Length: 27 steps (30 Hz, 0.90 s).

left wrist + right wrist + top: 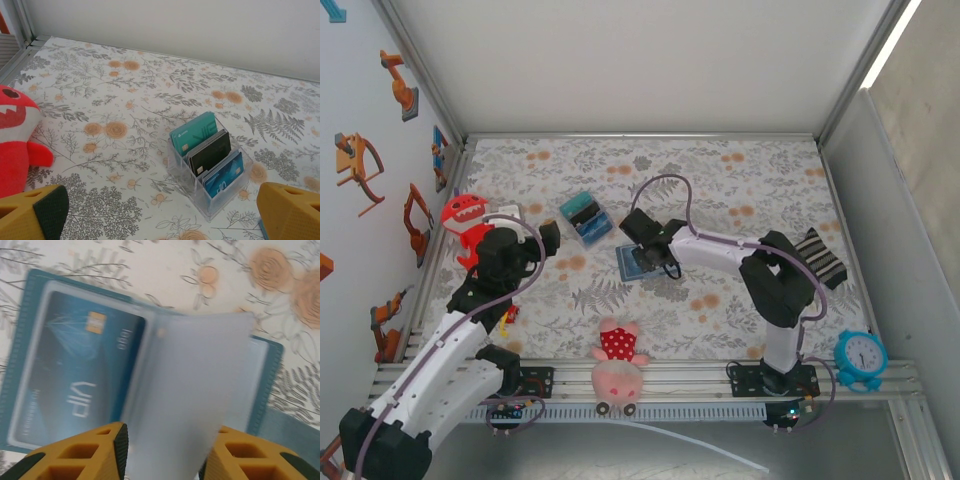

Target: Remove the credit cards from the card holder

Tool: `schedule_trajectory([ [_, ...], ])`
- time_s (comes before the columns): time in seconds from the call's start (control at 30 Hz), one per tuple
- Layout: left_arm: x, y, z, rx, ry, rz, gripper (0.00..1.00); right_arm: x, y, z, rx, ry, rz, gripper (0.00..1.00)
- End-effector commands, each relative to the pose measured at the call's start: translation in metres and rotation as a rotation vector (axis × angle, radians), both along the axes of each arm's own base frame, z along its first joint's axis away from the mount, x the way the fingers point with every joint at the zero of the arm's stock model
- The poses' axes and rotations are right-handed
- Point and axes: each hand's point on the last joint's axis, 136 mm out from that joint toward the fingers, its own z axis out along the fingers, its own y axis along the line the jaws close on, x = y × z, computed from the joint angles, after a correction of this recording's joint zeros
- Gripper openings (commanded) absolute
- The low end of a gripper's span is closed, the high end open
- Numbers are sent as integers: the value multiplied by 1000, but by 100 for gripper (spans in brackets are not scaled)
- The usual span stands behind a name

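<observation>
The slate-blue card holder (638, 262) lies open on the floral table. In the right wrist view its left panel (30, 300) holds a blue credit card (80, 370) marked VIP under clear plastic. A frosted inner sleeve (195, 390) stands up from the fold. My right gripper (167, 455) hovers low over the holder (655, 255), jaws apart, with that sleeve between its fingertips; the view is blurred. My left gripper (552, 238) is wide open and holds nothing, its fingers at the lower corners of the left wrist view (165, 220).
A clear acrylic stand (586, 217) with teal, black and blue cards (210, 165) sits ahead of the left gripper. A red plush monster (465, 220) lies at the left (15, 135). A pink plush toy (618, 365), striped cloth (820, 258) and blue alarm clock (861, 358) lie nearer.
</observation>
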Motion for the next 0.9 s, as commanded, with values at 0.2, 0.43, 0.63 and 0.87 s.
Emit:
schedule_trajectory([
  [0.2, 2, -11, 13, 42, -16, -41, 97, 5, -34, 8, 31, -7, -104, 40],
  [0.43, 4, -16, 2, 89, 17, -47, 97, 9, -52, 0, 45, 21, -150, 40],
  [0.63, 7, -20, -7, 115, 41, -52, 97, 10, -49, 14, 131, 29, -186, 34],
  [0.87, 10, -38, -31, 159, 88, -66, 97, 9, -24, 34, 292, 63, -184, 25],
])
